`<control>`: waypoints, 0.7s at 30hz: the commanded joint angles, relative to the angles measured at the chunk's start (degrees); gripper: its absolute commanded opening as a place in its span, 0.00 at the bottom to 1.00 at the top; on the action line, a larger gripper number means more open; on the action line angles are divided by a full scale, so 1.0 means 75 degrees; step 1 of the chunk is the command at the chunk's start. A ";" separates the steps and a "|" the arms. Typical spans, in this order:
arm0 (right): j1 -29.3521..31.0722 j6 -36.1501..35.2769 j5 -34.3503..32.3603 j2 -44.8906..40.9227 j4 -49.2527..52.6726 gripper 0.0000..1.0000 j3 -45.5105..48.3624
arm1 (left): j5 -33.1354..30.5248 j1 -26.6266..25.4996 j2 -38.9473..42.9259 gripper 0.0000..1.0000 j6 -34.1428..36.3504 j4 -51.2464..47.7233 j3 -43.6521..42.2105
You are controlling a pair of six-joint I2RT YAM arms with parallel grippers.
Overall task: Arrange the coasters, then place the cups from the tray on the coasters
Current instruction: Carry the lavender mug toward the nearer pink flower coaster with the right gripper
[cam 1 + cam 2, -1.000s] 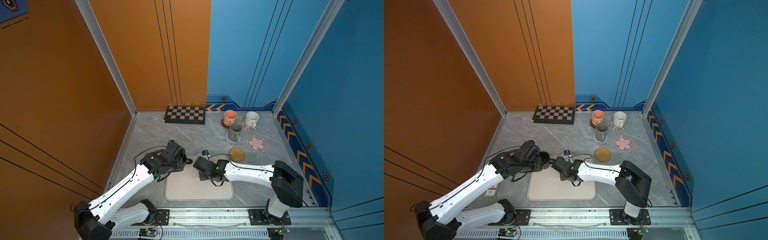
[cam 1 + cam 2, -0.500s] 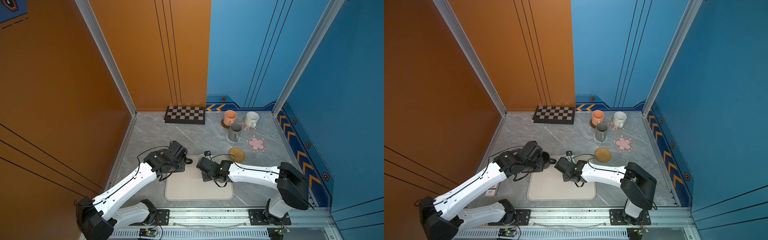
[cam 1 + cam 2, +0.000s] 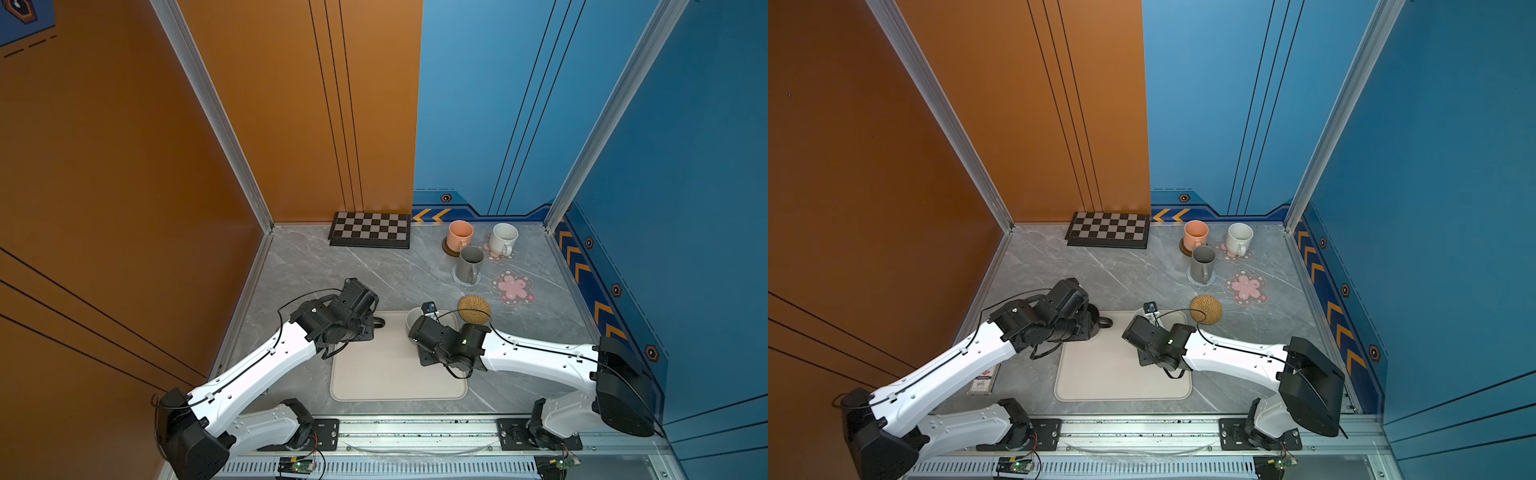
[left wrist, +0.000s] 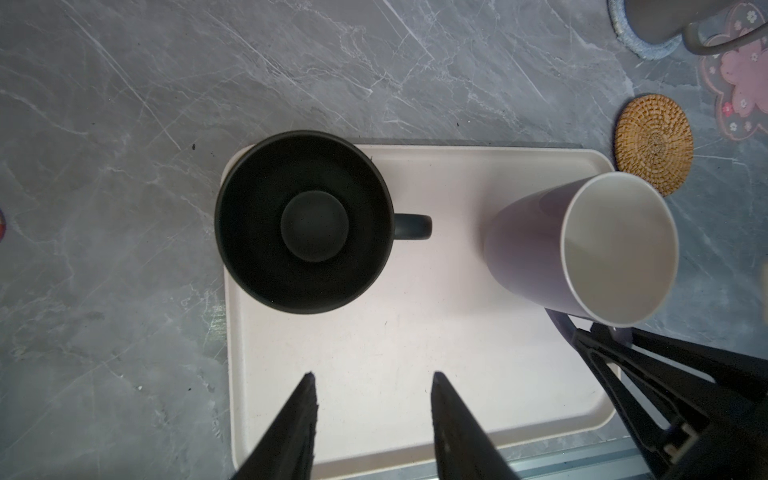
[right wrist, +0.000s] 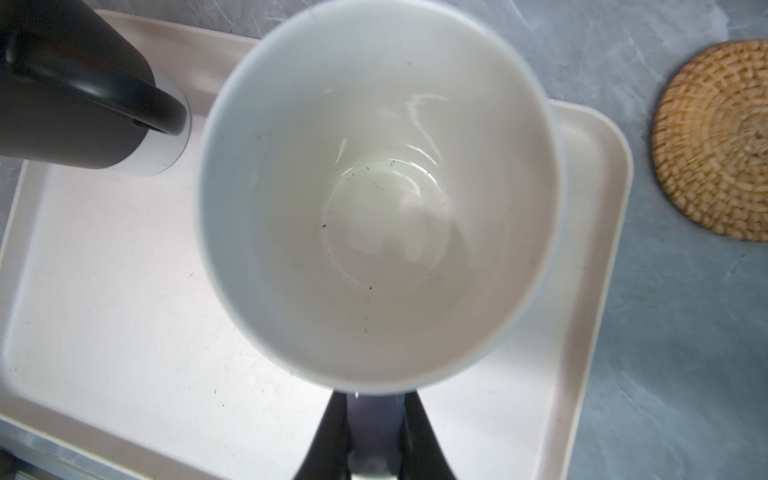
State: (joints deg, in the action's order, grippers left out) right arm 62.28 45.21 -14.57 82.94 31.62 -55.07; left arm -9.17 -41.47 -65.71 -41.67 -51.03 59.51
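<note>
Right gripper (image 5: 376, 401) clamped on the handle of the lavender mug (image 5: 374, 187); mug directly ahead of it, over the tray (image 5: 104, 291). Rattan coaster (image 5: 715, 141) beside the mug, off the tray. Left gripper (image 4: 372, 382) parted, empty; black mug (image 4: 303, 220) just ahead, untouched.

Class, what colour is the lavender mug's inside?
White; the mug shows it best in the right wrist view.

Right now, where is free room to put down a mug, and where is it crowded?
Free: the rattan coaster and the empty pink blossom coaster beside it; the marble tabletop between chequered board and tray; the tray's near half. Crowded: the far right corner, where peach mug, cream mug and grey mug stand close together.
</note>
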 commanded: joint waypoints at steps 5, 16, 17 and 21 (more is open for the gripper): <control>-0.0030 -0.0098 -0.0880 -0.1009 0.0463 0.00 0.0210 | -0.0078 -0.0171 -0.0104 0.46 0.0037 0.0057 0.0263; -0.0593 -0.0110 -0.1265 -0.2459 0.1328 0.00 0.0758 | 0.0033 -0.0260 -0.0453 0.46 0.0095 0.0317 0.0465; -0.0701 -0.0100 -0.1263 -0.2587 0.1381 0.00 0.0810 | 0.0054 -0.0278 -0.0472 0.45 0.0115 0.0351 0.0480; -0.1132 -0.0159 -0.1263 -0.3152 0.1577 0.00 0.1038 | 0.0097 -0.0294 -0.0552 0.45 0.0163 0.0498 0.0563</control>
State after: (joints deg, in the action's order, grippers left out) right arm 55.42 44.82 -20.12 62.65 42.06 -47.72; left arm -9.06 -43.07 -69.41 -41.45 -48.29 61.98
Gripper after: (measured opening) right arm 0.165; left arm 0.454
